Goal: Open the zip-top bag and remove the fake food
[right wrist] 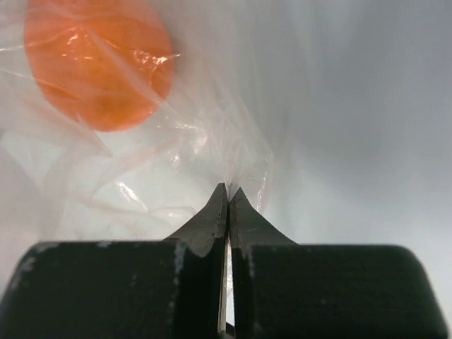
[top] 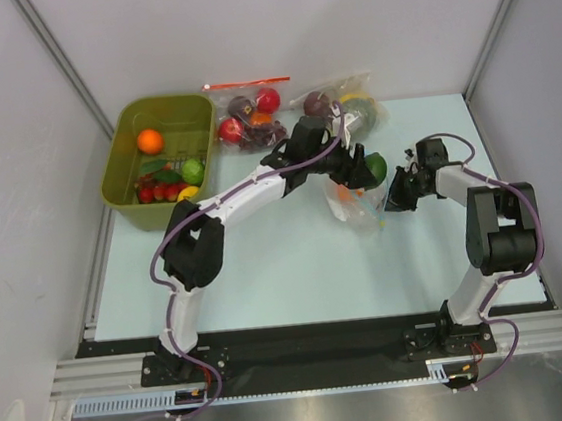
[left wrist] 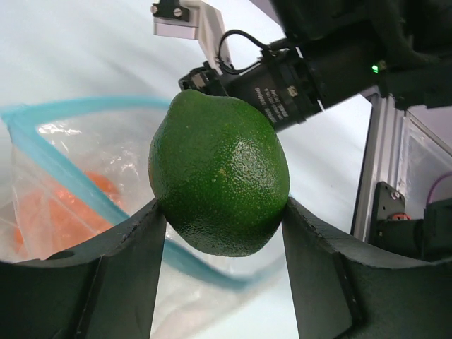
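Observation:
My left gripper (top: 369, 169) (left wrist: 222, 212) is shut on a dark green piece of fake food (top: 376, 167) (left wrist: 219, 176) and holds it just above the zip-top bag (top: 353, 203) (left wrist: 85, 162). The bag's light-blue zip strip (left wrist: 63, 113) gapes open. An orange fruit (right wrist: 99, 63) (left wrist: 63, 212) lies inside the bag. My right gripper (top: 397, 198) (right wrist: 228, 189) is shut on a fold of the bag's clear plastic (right wrist: 212, 141) at its right side.
An olive bin (top: 115, 158) at the back left holds an orange fruit (top: 150, 141), a light green one (top: 192, 169), a yellow one (top: 188, 193) and red tomatoes. Two other clear bags of fruit (top: 249, 113) (top: 345, 103) lie at the back. Frame walls stand on both sides.

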{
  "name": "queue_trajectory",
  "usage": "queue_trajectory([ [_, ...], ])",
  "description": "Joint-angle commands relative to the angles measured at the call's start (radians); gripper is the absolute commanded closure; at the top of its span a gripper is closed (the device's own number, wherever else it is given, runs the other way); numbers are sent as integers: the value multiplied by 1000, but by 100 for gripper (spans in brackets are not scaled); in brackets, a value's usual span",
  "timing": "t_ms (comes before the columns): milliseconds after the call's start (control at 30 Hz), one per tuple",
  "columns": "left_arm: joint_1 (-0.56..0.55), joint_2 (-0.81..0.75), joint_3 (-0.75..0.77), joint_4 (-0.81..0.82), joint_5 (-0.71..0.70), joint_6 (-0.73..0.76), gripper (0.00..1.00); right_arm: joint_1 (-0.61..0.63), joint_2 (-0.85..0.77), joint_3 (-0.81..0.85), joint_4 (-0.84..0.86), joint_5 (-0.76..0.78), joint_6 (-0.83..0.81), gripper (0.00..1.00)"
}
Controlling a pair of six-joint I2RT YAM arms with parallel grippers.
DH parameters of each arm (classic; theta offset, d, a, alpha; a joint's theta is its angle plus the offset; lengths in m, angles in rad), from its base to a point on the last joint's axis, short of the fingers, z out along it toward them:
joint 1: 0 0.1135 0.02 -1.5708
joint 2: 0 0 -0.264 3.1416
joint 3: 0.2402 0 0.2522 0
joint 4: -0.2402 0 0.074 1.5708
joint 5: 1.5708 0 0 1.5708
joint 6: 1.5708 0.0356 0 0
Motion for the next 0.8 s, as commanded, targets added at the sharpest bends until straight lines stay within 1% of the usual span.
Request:
queue_trajectory([
  [0, 1, 9, 59, 60, -34, -39, 100, 10, 10, 4, 25, -17, -8, 100],
  [100, 1, -2, 76, 90, -26, -68, 100, 10, 10, 3, 25, -17, -10, 100],
  [133, 1, -5, 76, 120, -25, -72, 100, 34, 11, 4, 25, -17, -11, 100],
  [400, 1, -54, 64, 148, 20, -103, 99, 41, 1, 9, 14, -12, -16, 100],
  [567, 6, -145, -2, 125, 64, -96, 100, 39, -1, 17, 8, -7, -21, 100],
  [667, 10, -216, -57, 102, 69, -56, 99, 38, -1, 21, 5, -6, -19, 100],
  [767, 21, -273, -114, 36, 63, -27, 100, 36, -1, 21, 5, -6, -19, 100],
])
